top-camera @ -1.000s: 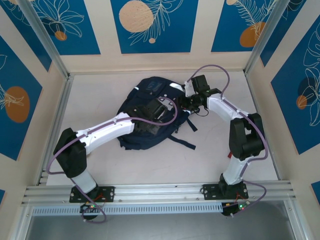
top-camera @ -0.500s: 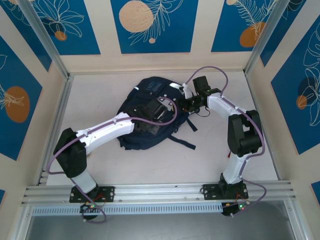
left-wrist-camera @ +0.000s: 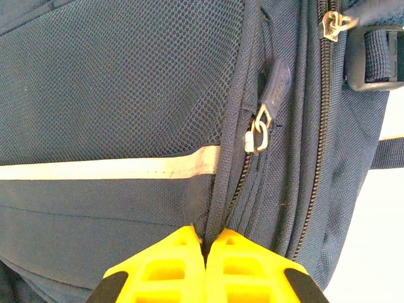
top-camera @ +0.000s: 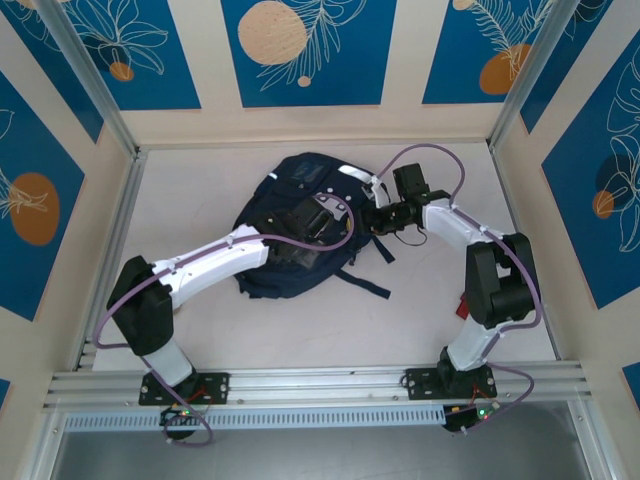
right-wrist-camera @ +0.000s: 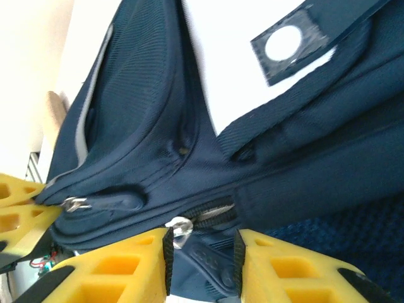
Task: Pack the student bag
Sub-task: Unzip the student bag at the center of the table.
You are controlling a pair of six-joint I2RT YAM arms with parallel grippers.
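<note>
The student bag, a dark navy backpack, lies in the middle of the table. My left gripper rests on top of it, shut on a fold of fabric beside a zipper seam, just below the white reflective stripe. A zipper pull hangs above those fingers. My right gripper is at the bag's right edge. In its wrist view the jaws stand apart with a dark zipper pull tab lying between them and its metal ring by the left pad.
Dark straps trail from the bag onto the pale table toward the right arm. Cell walls close in the back and both sides, and an aluminium rail runs along the near edge. A small red thing peeks out beside the right arm.
The right arm's elbow has swung right and nearer, and its gripper has shifted slightly right along the bag's edge. The left arm and the bag have stayed put.
</note>
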